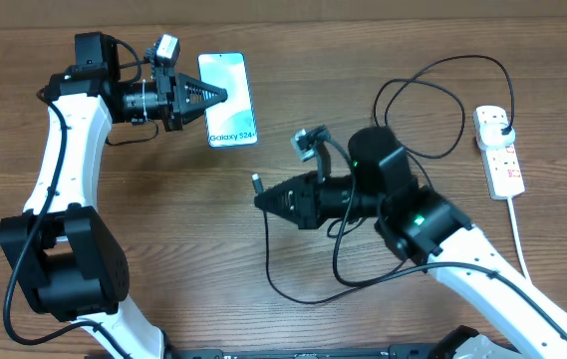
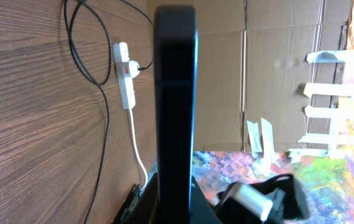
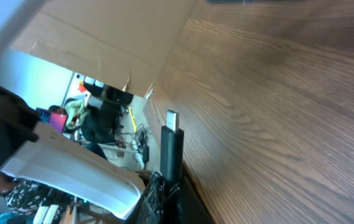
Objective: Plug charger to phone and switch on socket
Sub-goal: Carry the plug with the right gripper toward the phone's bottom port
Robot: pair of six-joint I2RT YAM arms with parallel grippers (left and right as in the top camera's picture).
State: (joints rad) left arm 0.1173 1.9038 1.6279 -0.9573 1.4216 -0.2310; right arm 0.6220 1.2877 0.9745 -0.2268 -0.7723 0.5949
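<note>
The phone (image 1: 231,100), its light screen facing up, is at the back left, with my left gripper (image 1: 219,97) shut on its left long edge. In the left wrist view the phone (image 2: 175,93) shows edge-on as a black bar rising from between the jaws of the left gripper (image 2: 175,190). My right gripper (image 1: 263,199) at mid-table is shut on the charger's connector (image 1: 258,183), whose tip points toward the back. The connector (image 3: 172,146) sticks out of the right gripper (image 3: 169,182). The black charger cable (image 1: 432,150) loops to the white socket (image 1: 499,150) at the right, its white plug seated there.
The socket's white cord (image 1: 518,234) runs toward the front right edge. A loop of black cable (image 1: 293,294) lies on the wood under the right arm. Cardboard walls (image 2: 276,37) stand beyond the table. The left wrist view also shows the socket (image 2: 125,81).
</note>
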